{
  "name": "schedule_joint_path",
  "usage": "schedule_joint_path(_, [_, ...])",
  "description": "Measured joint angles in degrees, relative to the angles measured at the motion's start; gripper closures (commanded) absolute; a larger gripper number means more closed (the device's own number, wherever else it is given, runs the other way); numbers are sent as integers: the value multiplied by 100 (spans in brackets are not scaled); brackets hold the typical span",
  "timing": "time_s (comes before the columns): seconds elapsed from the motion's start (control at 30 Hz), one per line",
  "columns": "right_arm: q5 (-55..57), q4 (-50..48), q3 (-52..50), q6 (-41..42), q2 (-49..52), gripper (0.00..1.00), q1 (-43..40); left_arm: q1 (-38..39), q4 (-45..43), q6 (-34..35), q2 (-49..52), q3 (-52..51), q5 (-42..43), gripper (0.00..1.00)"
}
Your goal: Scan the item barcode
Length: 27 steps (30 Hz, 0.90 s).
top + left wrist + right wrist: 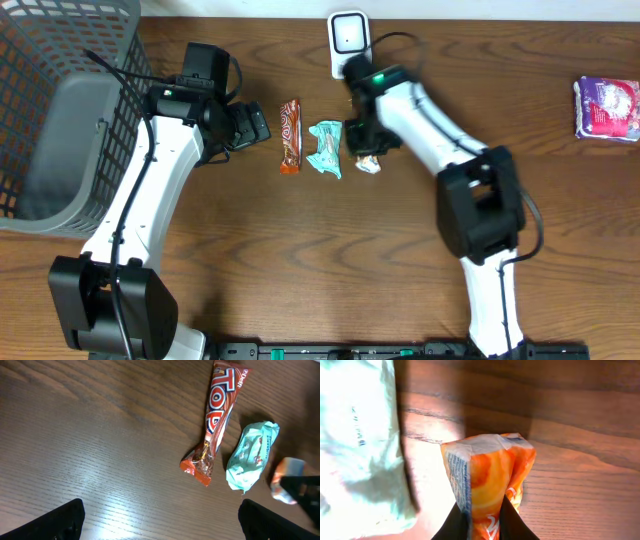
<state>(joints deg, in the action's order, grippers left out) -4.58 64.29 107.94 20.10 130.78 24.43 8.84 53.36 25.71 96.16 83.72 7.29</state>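
Observation:
An orange and white snack packet is pinched between the two black fingers of my right gripper, which is shut on its lower end. In the overhead view that packet lies at the table's middle, just under the right gripper. A white barcode scanner stands at the back edge, behind the right arm. My left gripper hangs open to the left of the row of items, nothing between its fingers. In the left wrist view the orange packet shows at the right edge.
A red-brown candy bar and a teal packet lie side by side between the two grippers, the teal one right next to the held packet. A grey mesh basket fills the far left. A purple packet lies far right.

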Motion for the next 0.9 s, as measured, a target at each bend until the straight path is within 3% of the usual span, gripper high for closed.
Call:
schedule_joint_path(0.3, [-3189,-87,-2,-1003,-70,93,-1198,0,0,0,0,0,0,2])
schedule_joint_path(0.6, [-4481,-787,-879,-1300,-85,91,-1508,0,0,2,0,0,2,2])
schedule_joint_path(0.67, [-4566,-1073,-1220,-1285,-85,83,-1539,0,0,2,0,0,0,2])
schedule_joint_path(0.73, [-4562,-1222,-1504,-1224,-85,67,-1596,0,0,0,0,0,0,2])
schedule_joint_path(0.9, [-4087,-920,-1731,-1113,-98,57,-1880,0,2,2,0,0,0,2])
